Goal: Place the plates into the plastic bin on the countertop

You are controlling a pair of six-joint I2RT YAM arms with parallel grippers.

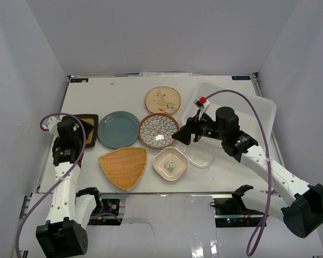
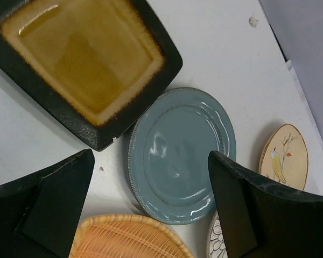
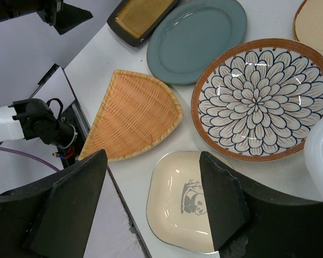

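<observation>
Below the open right tool (image 3: 152,161) lies the small white square plate (image 3: 184,203)

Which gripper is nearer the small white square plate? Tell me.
Right. The right gripper hangs close above the small white square plate; the left gripper is far off, over the yellow square plate beside the teal plate.

seven mixed plates (image 1: 118,129) lie flat on the white countertop (image 1: 113,91), beside the translucent plastic bin (image 1: 247,110).
</observation>
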